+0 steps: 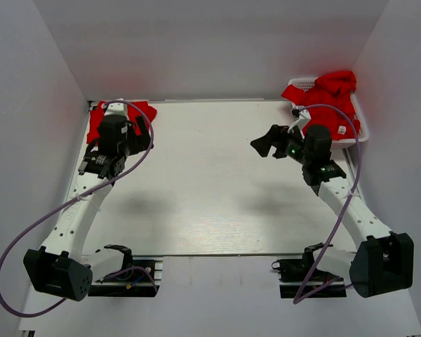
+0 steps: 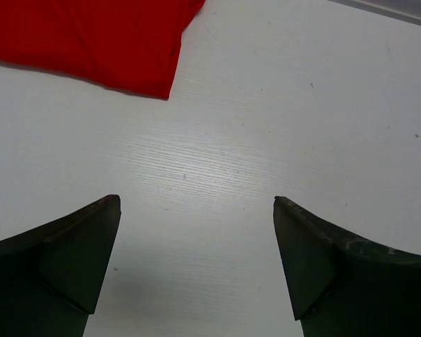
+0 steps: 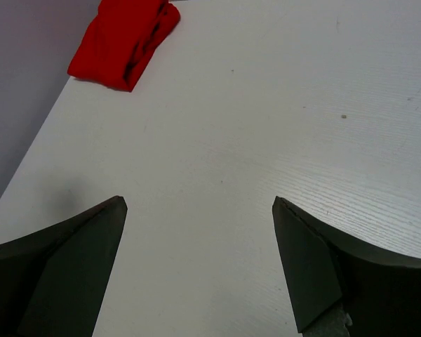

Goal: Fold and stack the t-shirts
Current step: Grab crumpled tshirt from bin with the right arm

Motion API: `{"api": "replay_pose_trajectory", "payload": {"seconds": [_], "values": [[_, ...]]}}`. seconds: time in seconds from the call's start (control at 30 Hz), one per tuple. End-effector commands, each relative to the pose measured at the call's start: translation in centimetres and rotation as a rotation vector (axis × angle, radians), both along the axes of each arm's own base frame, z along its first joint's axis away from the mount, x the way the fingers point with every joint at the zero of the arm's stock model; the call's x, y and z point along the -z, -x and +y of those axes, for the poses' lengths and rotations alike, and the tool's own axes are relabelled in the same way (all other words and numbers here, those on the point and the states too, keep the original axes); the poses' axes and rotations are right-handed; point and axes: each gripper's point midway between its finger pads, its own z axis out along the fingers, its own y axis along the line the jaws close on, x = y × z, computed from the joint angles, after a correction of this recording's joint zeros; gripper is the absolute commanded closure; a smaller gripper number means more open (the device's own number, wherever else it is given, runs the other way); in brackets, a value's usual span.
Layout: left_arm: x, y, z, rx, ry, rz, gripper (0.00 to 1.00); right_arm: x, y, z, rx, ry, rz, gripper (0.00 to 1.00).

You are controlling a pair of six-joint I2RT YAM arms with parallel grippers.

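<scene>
A folded red t-shirt (image 1: 97,126) lies at the table's far left corner, partly hidden under my left arm. It also shows in the left wrist view (image 2: 91,38) and the right wrist view (image 3: 123,38). My left gripper (image 1: 137,133) hovers right beside it, open and empty (image 2: 196,200), over bare table. A heap of crumpled red t-shirts (image 1: 330,91) fills the white mesh basket (image 1: 363,130) at the far right. My right gripper (image 1: 268,142) is open and empty (image 3: 198,201), left of the basket and pointing left across the table.
The white table (image 1: 210,182) is boxed in by grey walls at the left, back and right. Purple cables loop from both arms. The arm bases sit at the near edge.
</scene>
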Motion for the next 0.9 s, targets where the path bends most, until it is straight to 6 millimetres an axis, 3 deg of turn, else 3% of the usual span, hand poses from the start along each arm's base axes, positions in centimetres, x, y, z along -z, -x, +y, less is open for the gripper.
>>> {"api": "replay_pose_trajectory", "payload": {"seconds": [0.0,0.23,0.4,0.43,0.5,0.53,0.6,0.63,0.67,0.7,0.73,0.77,0.8,0.87], "values": [[-1.6,0.1,-0.2,0.009,0.012,-0.034,0.00,-1.8,0.7,-0.5,0.011,0.008,-0.073,0.10],[-1.9,0.2,-0.3,0.017,0.017,-0.036,0.00,-1.4,0.4,-1.2,0.050,0.030,-0.085,0.10],[-1.5,0.0,-0.3,0.020,0.007,-0.037,0.00,-0.7,-1.8,-3.2,0.190,0.071,-0.047,0.10],[-1.5,0.0,-0.3,0.021,0.007,-0.037,0.00,-1.8,-3.3,-4.8,0.309,0.099,-0.064,0.10],[-0.6,-0.3,-0.5,0.029,0.007,-0.012,0.00,0.3,-4.2,-6.8,0.409,0.169,0.013,0.10],[-0.6,-0.3,-0.8,0.039,0.012,-0.011,0.00,-0.8,-5.1,-8.4,0.500,0.207,0.002,0.10],[0.0,-0.7,-1.1,0.051,0.014,0.014,0.00,-1.5,-6.2,-9.6,0.551,0.283,0.017,0.10],[0.0,-0.6,-1.4,0.066,0.022,0.016,0.00,-1.5,-6.3,-12.1,0.677,0.339,0.034,0.10],[0.4,-0.8,-1.5,0.078,0.016,0.029,0.00,-3.8,-6.7,-12.9,0.736,0.338,0.014,0.10],[0.4,-0.7,-1.8,0.092,0.024,0.031,0.00,-2.3,-6.9,-15.0,0.839,0.403,0.076,0.10],[0.8,-0.9,-1.8,0.092,0.022,0.043,0.00,-2.3,-6.9,-16.0,0.899,0.418,0.093,0.10],[0.4,-1.0,-2.0,0.101,0.028,0.035,0.00,-3.7,-7.3,-17.4,0.980,0.440,0.096,0.10],[0.4,-1.0,-2.1,0.101,0.029,0.035,0.00,-3.5,-7.0,-19.1,1.033,0.498,0.122,0.10],[1.0,-0.9,-2.0,0.101,0.025,0.054,0.00,-2.7,-8.5,-20.3,1.049,0.571,0.170,0.10]]}}
